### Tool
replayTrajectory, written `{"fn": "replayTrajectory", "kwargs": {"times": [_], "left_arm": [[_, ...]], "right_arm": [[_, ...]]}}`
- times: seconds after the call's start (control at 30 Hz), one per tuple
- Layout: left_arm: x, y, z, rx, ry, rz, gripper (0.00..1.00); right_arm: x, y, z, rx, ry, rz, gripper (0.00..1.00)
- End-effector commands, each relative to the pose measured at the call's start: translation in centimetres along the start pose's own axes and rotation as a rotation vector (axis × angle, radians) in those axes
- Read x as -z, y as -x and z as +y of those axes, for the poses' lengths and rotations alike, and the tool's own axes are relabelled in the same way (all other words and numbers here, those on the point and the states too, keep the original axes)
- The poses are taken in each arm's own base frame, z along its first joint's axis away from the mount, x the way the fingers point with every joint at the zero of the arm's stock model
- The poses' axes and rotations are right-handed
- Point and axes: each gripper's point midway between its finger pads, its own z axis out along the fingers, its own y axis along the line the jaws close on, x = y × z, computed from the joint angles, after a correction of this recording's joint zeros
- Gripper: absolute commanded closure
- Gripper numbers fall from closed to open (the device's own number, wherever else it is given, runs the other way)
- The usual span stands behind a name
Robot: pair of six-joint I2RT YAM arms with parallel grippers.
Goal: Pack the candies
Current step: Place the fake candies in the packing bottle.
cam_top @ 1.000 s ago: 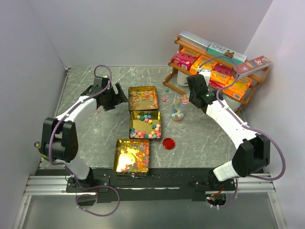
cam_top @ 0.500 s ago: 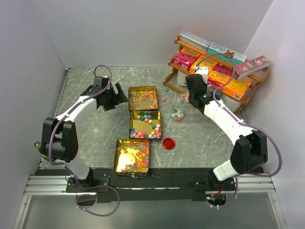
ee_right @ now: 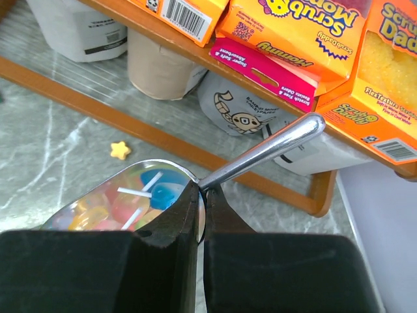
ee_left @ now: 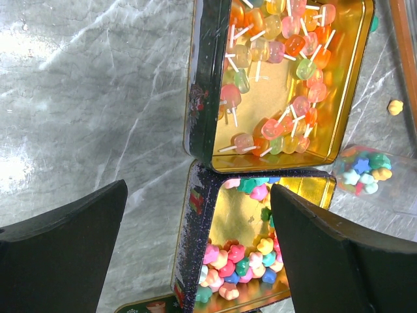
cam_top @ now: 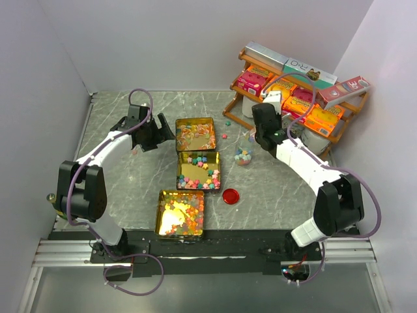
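Gripping the handle of a metal scoop loaded with candies, the right pincer was closed; the left pincer stood open.

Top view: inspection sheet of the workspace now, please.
Surface: marble table, loose candies near the rack.
Job's things: candies in three gold tins and a clear jar; more in the scoop.
Clutter: red lid beside the tins.
Grippers: left gripper open, near the tins; right gripper shut on the scoop handle.
Cables: purple cables looped along both arms.
Surroundings: wooden rack with orange and pink boxes; plain walls.
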Motion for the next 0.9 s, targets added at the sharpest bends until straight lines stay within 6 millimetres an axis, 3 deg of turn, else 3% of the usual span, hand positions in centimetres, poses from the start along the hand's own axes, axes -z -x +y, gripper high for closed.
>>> {"fn": "replayTrajectory", "kwargs": {"times": [0.0,0.57,0.87], "left_arm": [[0.6,0.8,-0.3,-0.020,-0.010,-0.033,0.04],[0.8,0.8,-0.1,-0.020,0.001,-0.040,0.03],[1.0,1.0,-0.2,-0.020,-0.003,-0.047,0.04]], "right_arm": [[-0.3,2.0,-0.1,-0.019,-0.052,-0.073,1.00],[0.2,3.0,0.6,0.082,-0.078,-0.145,1.00],[0.9,3.6,0.0,0.111,-0.099,-0.177,1.00]]}}
